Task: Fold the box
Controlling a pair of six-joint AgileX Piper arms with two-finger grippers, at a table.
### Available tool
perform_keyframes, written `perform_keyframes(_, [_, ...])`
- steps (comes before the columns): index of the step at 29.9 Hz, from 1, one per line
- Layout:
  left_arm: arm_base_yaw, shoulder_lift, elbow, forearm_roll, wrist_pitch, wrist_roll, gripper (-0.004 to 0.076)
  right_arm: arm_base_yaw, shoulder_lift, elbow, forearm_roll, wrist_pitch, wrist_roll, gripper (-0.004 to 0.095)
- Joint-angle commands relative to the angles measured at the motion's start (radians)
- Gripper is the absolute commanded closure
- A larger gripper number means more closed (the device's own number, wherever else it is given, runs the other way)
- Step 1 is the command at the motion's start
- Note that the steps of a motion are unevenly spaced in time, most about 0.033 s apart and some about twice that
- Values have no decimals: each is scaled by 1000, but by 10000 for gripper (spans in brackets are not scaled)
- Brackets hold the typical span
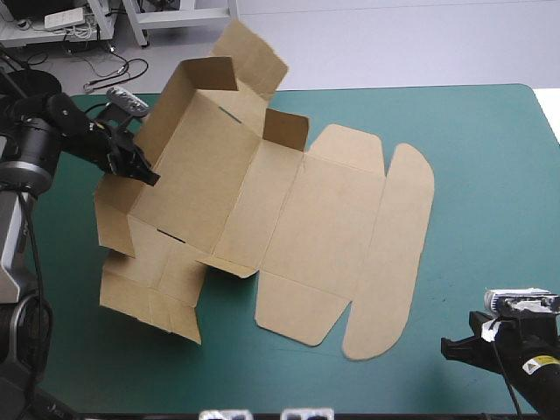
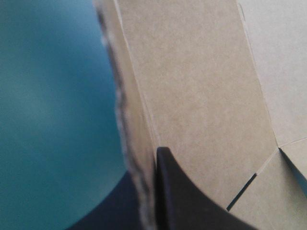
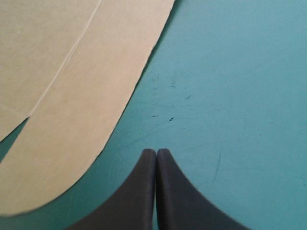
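High view: the brown box (image 1: 289,210) is lying mostly flat at the middle of the teal-green surface (image 1: 490,175), one side wall (image 1: 175,114) raised at its left. The left end effector (image 1: 138,166) is gripping that wall, probably to turn the box around. Left wrist view: its black fingers (image 2: 187,201) are clamping the board's edge. Right wrist view: the right end effector (image 3: 156,152) is hovering pressed together, beside the lid flap (image 3: 72,120).

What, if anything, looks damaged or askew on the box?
Nothing stands out. The box lies slanted on the table, half formed: the left gripper is shut on its raised left wall, the lid flat, no tears. The right gripper, shut, is beside the lid, off the board.
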Motion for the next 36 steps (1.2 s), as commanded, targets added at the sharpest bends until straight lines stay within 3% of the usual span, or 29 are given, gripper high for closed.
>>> perform_keyframes(1, [-134,-61,-108,130,50,69,733,3,8,-27,15,-48,-2,923])
perform_keyframes(11, [-459,-57,-167,359,-166,107,733,3,8,-27,15,-48,-2,923])
perform_keyframes(19, [-689,-22,-159,510,-238,107,734,3,8,-27,15,-52,-2,923])
perform_keyframes(22, [-747,-13,-102,604,-320,48,734,3,8,-27,15,-56,-2,923])
perform_keyframes(27, [-817,-11,36,812,-446,-150,734,3,8,-29,15,-71,40,923])
perform_keyframes(36, [-937,-38,314,1441,-505,-859,734,3,21,-170,15,-62,97,923])
